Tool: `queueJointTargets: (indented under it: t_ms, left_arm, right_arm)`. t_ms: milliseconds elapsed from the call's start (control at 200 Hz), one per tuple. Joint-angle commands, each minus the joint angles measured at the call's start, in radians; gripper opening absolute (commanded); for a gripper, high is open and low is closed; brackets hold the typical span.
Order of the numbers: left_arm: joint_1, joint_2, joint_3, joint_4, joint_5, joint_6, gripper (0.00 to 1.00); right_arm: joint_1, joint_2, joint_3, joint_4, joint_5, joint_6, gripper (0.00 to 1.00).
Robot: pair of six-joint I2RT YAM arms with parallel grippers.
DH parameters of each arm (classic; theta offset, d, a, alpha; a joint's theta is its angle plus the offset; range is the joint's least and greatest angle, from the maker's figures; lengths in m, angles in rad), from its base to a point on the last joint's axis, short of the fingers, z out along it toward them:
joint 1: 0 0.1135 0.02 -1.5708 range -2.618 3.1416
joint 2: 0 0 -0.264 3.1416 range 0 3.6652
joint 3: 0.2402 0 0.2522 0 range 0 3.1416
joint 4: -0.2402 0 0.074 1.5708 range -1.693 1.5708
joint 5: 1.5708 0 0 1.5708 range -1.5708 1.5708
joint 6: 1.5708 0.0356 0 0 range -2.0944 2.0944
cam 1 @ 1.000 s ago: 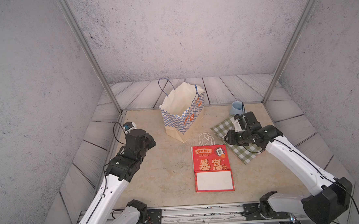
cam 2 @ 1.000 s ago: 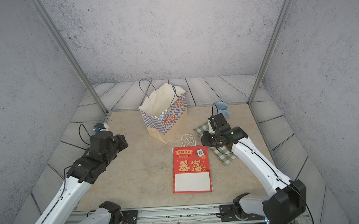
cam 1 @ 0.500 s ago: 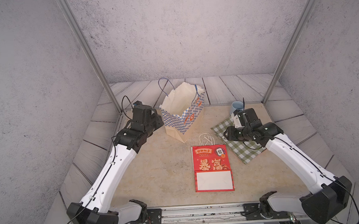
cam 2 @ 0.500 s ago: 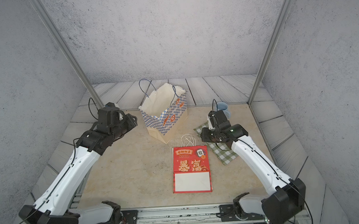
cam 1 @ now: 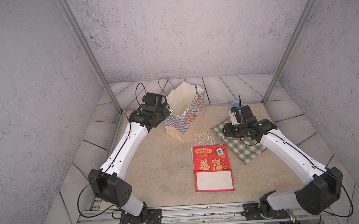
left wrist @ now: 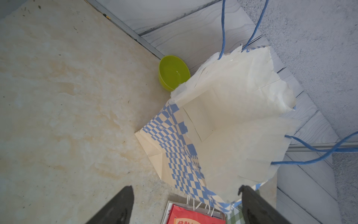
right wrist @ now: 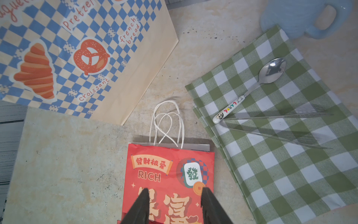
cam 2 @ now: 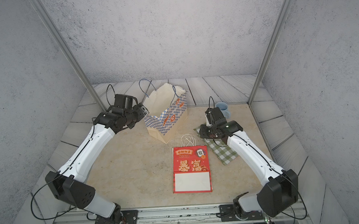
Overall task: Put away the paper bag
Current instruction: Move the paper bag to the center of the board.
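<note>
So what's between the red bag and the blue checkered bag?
Just the red bag's white string handles on bare tabletop, clearest in the right wrist view.

Top views look down from the front; close wrist views share the checkered bag (right wrist: 81, 29).

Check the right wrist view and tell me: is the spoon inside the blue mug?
No, the spoon lies flat on the green checked cloth, outside the mug.

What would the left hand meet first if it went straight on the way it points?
Most likely the checkered bag: in the wrist view its wall lies straight ahead of the open left hand. Depth is unclear.
</note>
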Motion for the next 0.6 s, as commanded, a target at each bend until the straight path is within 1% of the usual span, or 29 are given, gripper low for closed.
queueJointTargets:
  t_ms: [0,75,245,405,465,560,596]
  left_arm:
    - [-0.007,0.06,0.072,-0.05,-0.022,0.017,0.87]
    - [-0.007,0.108,0.127,-0.077,-0.037,0.025,0.83]
    - [-0.009,0.221,0.292,-0.171,-0.063,0.033,0.7]
    - [-0.016,0.297,0.394,-0.282,-0.086,0.004,0.59]
    - [-0.019,0.309,0.41,-0.31,-0.093,0.0,0.52]
    - [-0.019,0.31,0.408,-0.311,-0.107,0.003,0.44]
    - [-0.019,0.311,0.41,-0.313,-0.115,0.005,0.4]
  right_arm:
    - [0.0,0.002,0.016,0.006,0.029,0.006,0.46]
    - [0.0,-0.003,0.006,0.011,0.035,0.015,0.46]
    - [0.001,-0.013,-0.015,0.021,0.044,0.032,0.46]
    - [0.0,-0.017,-0.002,0.003,0.106,0.02,0.46]
    - [0.0,-0.022,0.004,0.0,0.125,0.008,0.47]
    - [-0.001,-0.029,0.006,0.001,0.14,-0.01,0.47]
    - [-0.002,-0.03,0.007,0.001,0.139,-0.013,0.46]
